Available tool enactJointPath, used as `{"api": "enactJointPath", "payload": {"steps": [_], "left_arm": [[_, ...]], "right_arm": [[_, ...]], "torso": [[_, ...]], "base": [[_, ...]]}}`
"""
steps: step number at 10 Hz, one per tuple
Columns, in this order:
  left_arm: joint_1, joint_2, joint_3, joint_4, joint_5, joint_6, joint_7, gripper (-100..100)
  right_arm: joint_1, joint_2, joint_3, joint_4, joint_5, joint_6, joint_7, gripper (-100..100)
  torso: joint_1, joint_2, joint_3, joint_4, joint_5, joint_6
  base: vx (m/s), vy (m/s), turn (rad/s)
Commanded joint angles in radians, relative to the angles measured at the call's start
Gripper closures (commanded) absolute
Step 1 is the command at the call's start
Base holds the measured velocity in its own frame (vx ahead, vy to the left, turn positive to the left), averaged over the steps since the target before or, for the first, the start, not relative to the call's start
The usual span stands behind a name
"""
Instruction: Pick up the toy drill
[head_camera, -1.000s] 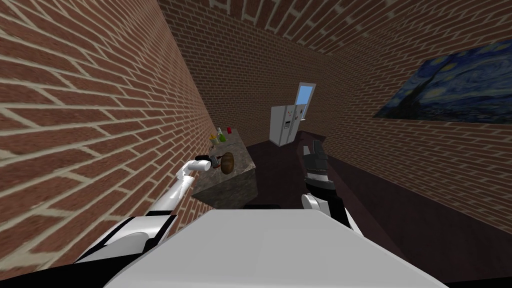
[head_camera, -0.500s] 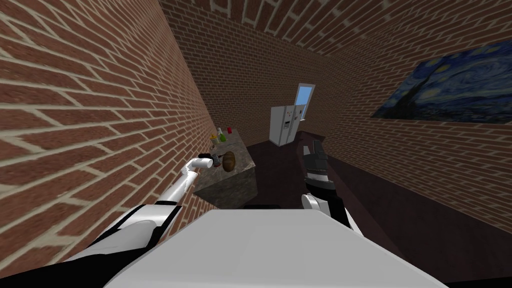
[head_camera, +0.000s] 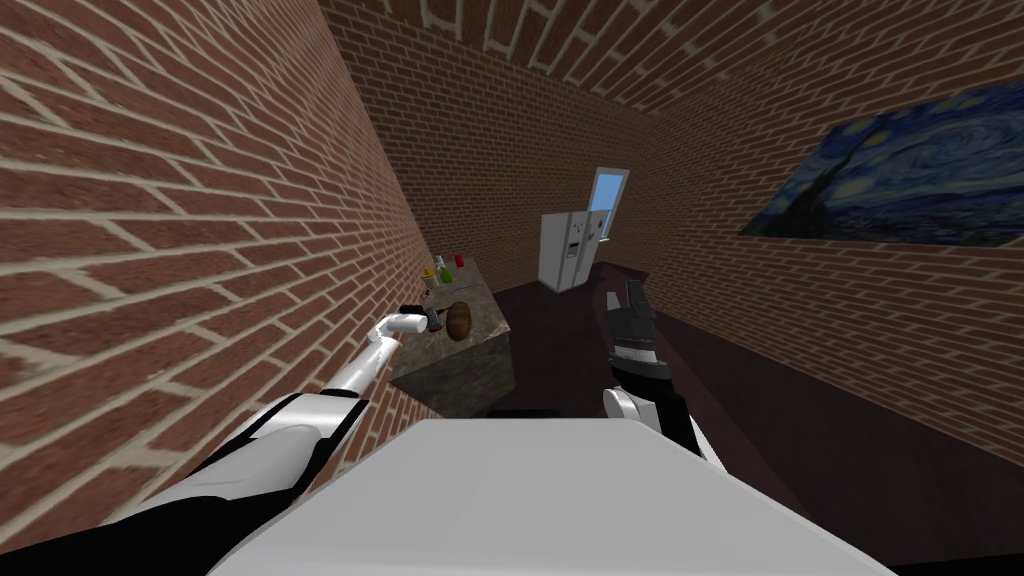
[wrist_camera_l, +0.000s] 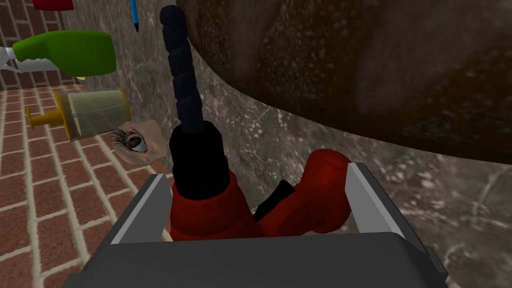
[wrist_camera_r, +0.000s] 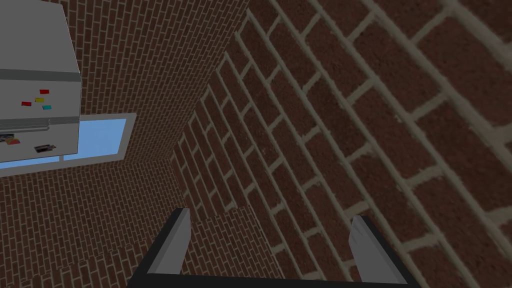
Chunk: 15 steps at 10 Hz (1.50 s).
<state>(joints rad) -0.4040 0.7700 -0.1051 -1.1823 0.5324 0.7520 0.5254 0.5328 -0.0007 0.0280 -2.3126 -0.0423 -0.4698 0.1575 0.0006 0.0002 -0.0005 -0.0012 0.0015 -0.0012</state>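
The toy drill (wrist_camera_l: 210, 200) has a red body and a black chuck and bit, and it lies on the mottled grey counter (wrist_camera_l: 280, 135). My left gripper (wrist_camera_l: 258, 172) is open, one finger on each side of the red body and handle, close against them. The drill sits deep between the fingers, its bit pointing away from the hand. In the head view the left gripper (head_camera: 428, 318) is over the counter (head_camera: 455, 375) by the brick wall. My right gripper (wrist_camera_r: 267, 215) is open and holds nothing; it is raised at the right (head_camera: 632, 295).
A large brown rounded object (wrist_camera_l: 375, 65) lies right beside the drill. Beyond the bit are a green spray bottle (wrist_camera_l: 70, 52), a clear jar with a yellow cap (wrist_camera_l: 90, 112) and a small face piece with an eye (wrist_camera_l: 142, 142). A white fridge (head_camera: 570, 250) stands at the far wall.
My left upper arm and elbow have swung up and forward along the brick wall. The left hand stays at the drill, and the right arm has not moved.
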Motion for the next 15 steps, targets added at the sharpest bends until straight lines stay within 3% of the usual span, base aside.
{"api": "enactJointPath", "payload": {"steps": [1, 2, 3, 5, 6, 7, 8, 9, 10, 12, 13, 14, 15], "left_arm": [[-0.008, -0.003, -0.003, 0.028, -0.002, -0.001, 0.0, -100], [-0.053, 0.01, -0.051, 0.062, 0.024, -0.049, -0.005, -100], [-0.08, 0.01, -0.066, 0.091, 0.024, -0.049, -0.005, -100], [-0.092, 0.01, -0.066, 0.144, 0.024, -0.049, -0.005, -100], [-0.144, 0.023, -0.116, 0.185, 0.051, -0.097, -0.01, -100], [-0.175, 0.023, -0.129, 0.236, 0.051, -0.097, -0.01, -100], [-0.175, 0.023, -0.129, 0.267, 0.051, -0.097, -0.01, -100], [-0.22, 0.036, -0.176, 0.296, 0.078, -0.144, -0.014, -100], [-0.242, 0.036, -0.192, 0.314, 0.078, -0.144, -0.014, -100], [-0.258, 0.036, -0.192, 0.386, 0.078, -0.144, -0.014, -100], [-0.312, 0.05, -0.242, 0.422, 0.105, -0.192, -0.019, -100], [-0.341, 0.05, -0.254, 0.446, 0.105, -0.192, -0.019, -100], [-0.341, 0.05, -0.254, 0.444, 0.105, -0.192, -0.019, -100]], "right_arm": [[0.0, 0.0, 0.0, 0.0, 0.0, 0.0, 0.0, 0], [0.0, 0.0, 0.0, 0.0, 0.0, 0.0, 0.0, 0], [0.0, 0.0, 0.0, 0.0, 0.0, 0.0, 0.0, 0], [0.0, 0.0, 0.0, 0.0, 0.0, 0.0, 0.0, 0], [0.0, 0.0, 0.0, 0.0, 0.0, 0.0, 0.0, 0], [0.0, 0.0, 0.0, 0.0, 0.0, 0.0, 0.0, 0], [0.0, 0.0, 0.0, 0.0, 0.0, 0.0, 0.0, 0], [0.0, 0.0, 0.0, 0.0, 0.0, 0.0, 0.0, 0], [0.0, 0.0, 0.0, 0.0, 0.0, 0.0, 0.0, 0], [0.0, 0.0, 0.0, 0.0, 0.0, 0.0, 0.0, 0], [0.0, 0.0, 0.0, 0.0, 0.0, 0.0, 0.0, 0], [0.0, 0.0, 0.0, 0.0, 0.0, 0.0, 0.0, 0], [0.0, 0.0, 0.0, 0.0, 0.0, 0.0, 0.0, 0]], "torso": [[0.0, 0.0, 0.0, 0.0, 0.0, 0.0], [0.001, -0.001, -0.001, -0.001, 0.001, -0.001], [0.001, 0.001, 0.0, -0.001, 0.001, -0.001], [0.001, 0.001, 0.0, -0.001, 0.001, -0.001], [0.002, 0.0, 0.0, -0.001, 0.001, -0.001], [0.001, 0.001, 0.0, -0.001, 0.001, -0.001], [0.001, 0.002, 0.001, 0.0, 0.001, -0.001], [0.002, 0.001, 0.0, -0.001, 0.001, -0.001], [0.001, 0.002, 0.001, 0.0, 0.001, -0.001], [0.001, 0.001, 0.0, -0.001, 0.001, -0.001], [0.002, 0.0, -0.001, -0.001, 0.001, -0.001], [0.001, 0.001, 0.0, -0.001, 0.001, -0.001], [0.001, 0.002, 0.001, 0.0, 0.001, -0.001]], "base": [[0.0, 0.0, 0.0], [-0.043, -0.011, 0.016], [-0.062, -0.019, 0.005], [-0.026, 0.001, -0.001], [-0.053, -0.007, 0.012], [-0.062, -0.002, 0.0], [-0.028, -0.001, -0.004], [-0.055, -0.016, 0.013], [-0.064, -0.023, 0.004], [-0.016, -0.004, -0.002], [-0.041, -0.002, 0.012], [-0.061, -0.003, 0.002], [-0.035, -0.001, -0.002]]}}
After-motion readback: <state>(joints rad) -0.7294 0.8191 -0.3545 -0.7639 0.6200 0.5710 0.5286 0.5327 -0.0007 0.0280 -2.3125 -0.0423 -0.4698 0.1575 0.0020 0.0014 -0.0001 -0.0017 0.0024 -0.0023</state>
